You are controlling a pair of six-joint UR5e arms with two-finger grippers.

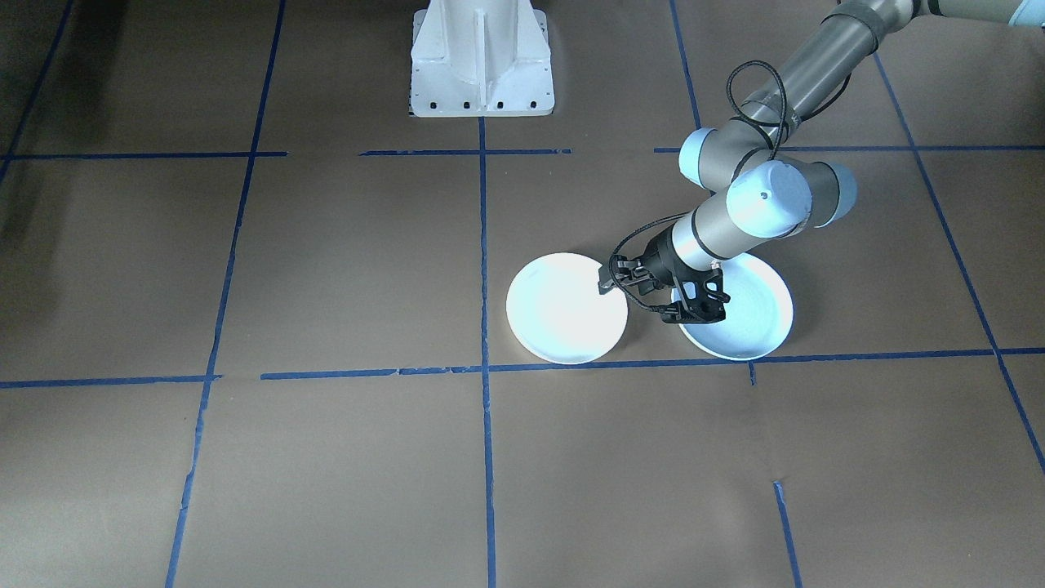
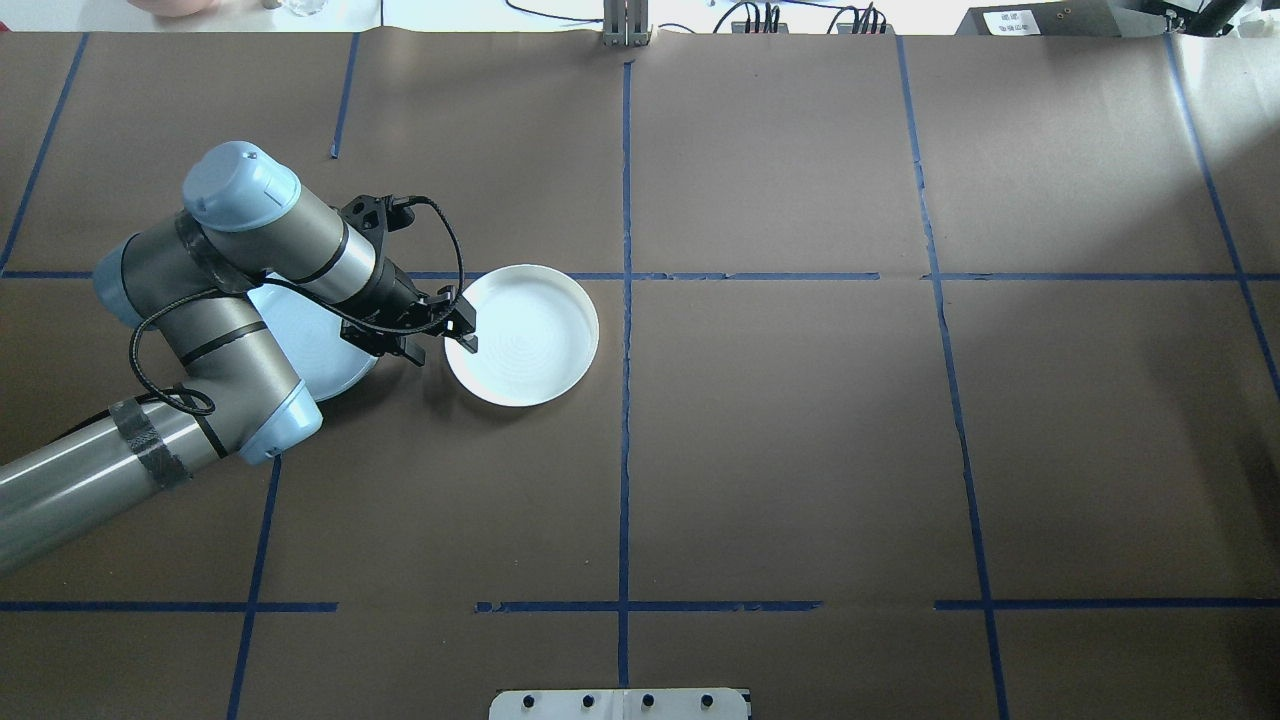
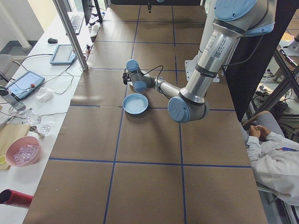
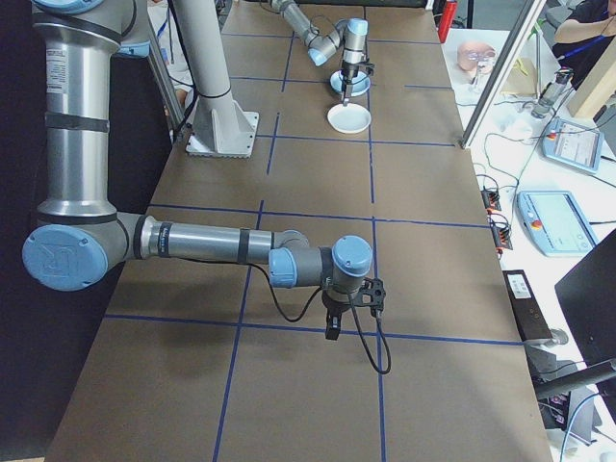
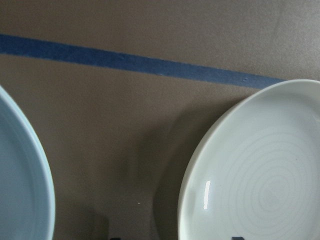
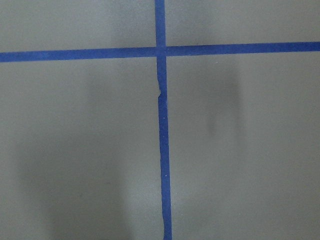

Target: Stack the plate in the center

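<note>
A white plate (image 2: 522,335) lies just left of the table's centre line, and a pale blue plate (image 2: 310,345) sits to its left, partly under my left arm. My left gripper (image 2: 460,335) stands open at the white plate's left rim, one finger over the inside and one outside. The left wrist view shows that rim (image 5: 187,175) between two dark fingertips (image 5: 237,238) at the bottom edge, with the blue plate (image 5: 25,180) at left. From the front, the white plate (image 1: 566,307) and blue plate (image 1: 747,314) lie side by side. My right gripper (image 4: 332,329) hangs over bare table; I cannot tell its state.
The robot's white base (image 1: 482,61) stands at the table's near edge. Blue tape lines (image 2: 625,450) divide the brown table. A seated person (image 3: 273,149) is beside the table. A side bench holds tablets (image 3: 23,84) and a pink bowl (image 3: 22,151).
</note>
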